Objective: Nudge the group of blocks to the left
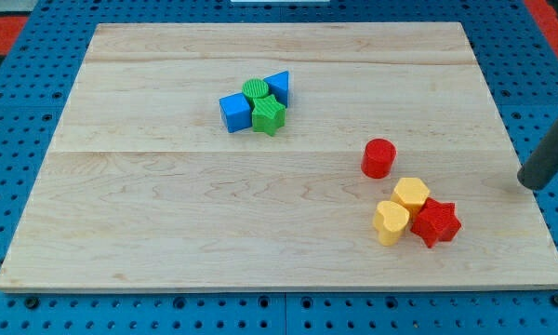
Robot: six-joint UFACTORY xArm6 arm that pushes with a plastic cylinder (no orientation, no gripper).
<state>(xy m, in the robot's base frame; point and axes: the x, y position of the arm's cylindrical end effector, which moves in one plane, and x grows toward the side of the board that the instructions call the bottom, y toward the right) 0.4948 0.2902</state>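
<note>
A tight group sits in the upper middle of the wooden board [167, 205]: a blue cube [233, 112], a green cylinder [256, 89], a blue triangular block [278, 87] and a green star-shaped block [268, 116], all touching. A second group lies at the lower right: a yellow hexagonal block [411, 194], a yellow block [391, 222] and a red star-shaped block [436, 222], touching. A red cylinder [378, 158] stands alone just above them. My tip [533, 182] is at the board's right edge, right of the red star and apart from every block.
The board lies on a blue pegboard surface [19, 84]. A red strip [9, 19] shows at the view's top corners.
</note>
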